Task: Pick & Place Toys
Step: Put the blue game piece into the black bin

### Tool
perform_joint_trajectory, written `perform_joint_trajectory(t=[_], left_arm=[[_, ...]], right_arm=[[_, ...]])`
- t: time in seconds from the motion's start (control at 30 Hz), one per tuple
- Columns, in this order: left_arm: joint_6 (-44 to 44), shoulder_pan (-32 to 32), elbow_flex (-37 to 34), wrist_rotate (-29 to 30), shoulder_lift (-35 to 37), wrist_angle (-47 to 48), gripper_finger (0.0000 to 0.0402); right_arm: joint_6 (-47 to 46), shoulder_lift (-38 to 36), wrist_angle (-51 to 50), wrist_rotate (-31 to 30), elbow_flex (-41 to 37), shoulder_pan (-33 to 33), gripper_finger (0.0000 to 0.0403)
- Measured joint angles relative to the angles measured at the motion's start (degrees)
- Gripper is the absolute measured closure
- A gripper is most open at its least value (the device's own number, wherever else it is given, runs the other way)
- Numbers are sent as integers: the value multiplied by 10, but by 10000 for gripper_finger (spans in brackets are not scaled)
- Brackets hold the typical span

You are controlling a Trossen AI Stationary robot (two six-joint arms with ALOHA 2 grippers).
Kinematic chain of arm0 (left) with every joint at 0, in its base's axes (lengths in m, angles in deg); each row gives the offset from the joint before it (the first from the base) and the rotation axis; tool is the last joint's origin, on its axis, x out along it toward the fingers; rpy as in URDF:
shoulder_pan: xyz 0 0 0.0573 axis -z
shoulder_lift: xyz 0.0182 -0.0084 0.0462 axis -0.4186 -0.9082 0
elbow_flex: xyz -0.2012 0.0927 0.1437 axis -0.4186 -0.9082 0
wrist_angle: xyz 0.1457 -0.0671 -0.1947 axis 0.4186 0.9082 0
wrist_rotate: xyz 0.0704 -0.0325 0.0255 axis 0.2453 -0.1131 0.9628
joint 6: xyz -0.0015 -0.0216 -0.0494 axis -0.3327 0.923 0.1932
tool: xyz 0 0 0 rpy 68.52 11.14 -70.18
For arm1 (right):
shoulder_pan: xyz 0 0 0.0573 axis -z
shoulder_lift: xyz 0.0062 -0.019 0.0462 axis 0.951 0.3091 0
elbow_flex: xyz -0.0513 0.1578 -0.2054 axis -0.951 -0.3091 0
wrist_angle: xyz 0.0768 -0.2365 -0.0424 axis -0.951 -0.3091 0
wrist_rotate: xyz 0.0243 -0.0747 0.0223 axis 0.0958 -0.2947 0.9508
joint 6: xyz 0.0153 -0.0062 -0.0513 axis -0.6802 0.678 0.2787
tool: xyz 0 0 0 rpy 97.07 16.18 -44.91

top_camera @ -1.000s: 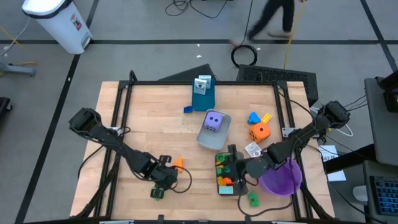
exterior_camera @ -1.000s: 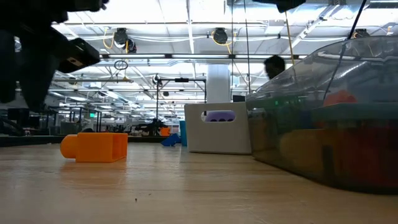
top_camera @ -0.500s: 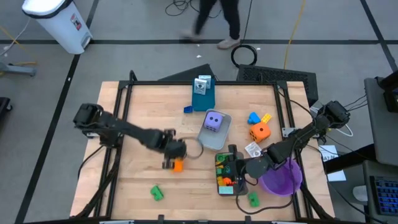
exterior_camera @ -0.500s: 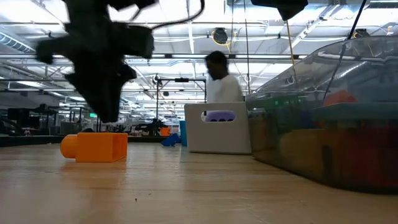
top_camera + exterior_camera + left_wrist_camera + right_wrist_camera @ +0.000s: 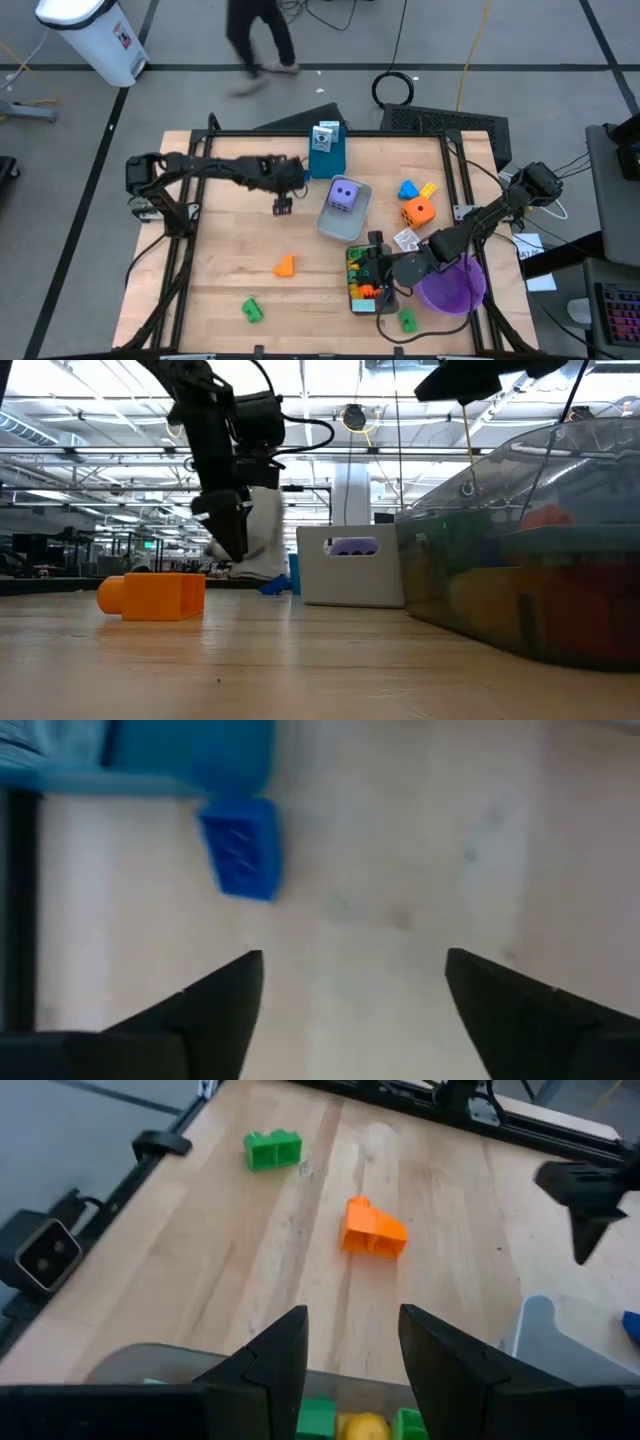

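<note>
Blue in the sights at the table's far side: hovering with the left gripper (image 5: 283, 205) spread wide and empty, just short of a small blue brick (image 5: 302, 176) lying flat on the wood beside a teal box (image 5: 326, 150). Waiting with the right gripper (image 5: 372, 275), fingers parted and nothing visible between them, well above a grey tray (image 5: 352, 300) packed with sorted bricks, next to the purple bowl (image 5: 452, 285).

Likely to handle as hard, light plastic: rigid under the pads, no give, smooth enough to skid on bare wood if nudged from one side only. Best taken across the two long flat faces, straight down and centred; from the left wrist camera, brick (image 5: 240, 848) seen off to one side of the line between the fingertips (image 5: 352, 965), so a shift over needed first.

Counted loose on the table: one orange brick (image 5: 285, 265), two green bricks (image 5: 251, 310) (image 5: 406, 319), one blue brick by the box, plus one blue piece (image 5: 407, 189) and one yellow piece (image 5: 428, 189) next to one orange die (image 5: 417, 211). Counted elsewhere: one purple die (image 5: 343, 194) inside a second grey tray (image 5: 345, 228); two trays, one bowl. Bricks in the packed tray too crowded to count.
</note>
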Motion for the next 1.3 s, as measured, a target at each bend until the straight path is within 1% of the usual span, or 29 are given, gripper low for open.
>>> perform_joint_trajectory(t=[0.1, 0.2, 0.33, 0.43, 0.67, 0.83, 0.9, 1.07, 1.13, 1.2, 1.3], left_arm=[[-30, -38, 0, -20, 0, -45, 58], [-34, -68, 0, -54, 0, -88, 40], [-55, -94, 0, -98, -13, -125, 31], [-70, -103, 0, -121, -39, -142, 30], [-133, -109, -1, -130, -97, -194, 29], [-138, -126, 0, -134, -127, -225, 29], [-136, -136, 0, -141, -131, -229, 30], [-118, -156, 0, -185, -137, -230, 30], [-116, -160, 0, -191, -137, -230, 36], [-118, -160, 0, -190, -137, -229, 51], [-119, -160, 0, -186, -137, -234, 87]], right_arm=[[15, 0, -7, -1, 0, 5, 250], [38, 0, -17, -2, 0, 13, 250], [62, 0, -18, -2, 0, 31, 250], [73, 0, -21, -2, 0, 48, 250], [77, 0, -42, -2, 0, 87, 250], [74, 0, -57, 0, 0, 109, 250], [77, 0, -56, 0, 0, 116, 250], [92, 0, -57, 1, 0, 129, 250], [96, 0, -57, 1, 0, 134, 250], [100, 0, -57, 1, 0, 137, 250], [103, 0, -57, 1, 0, 139, 250]])
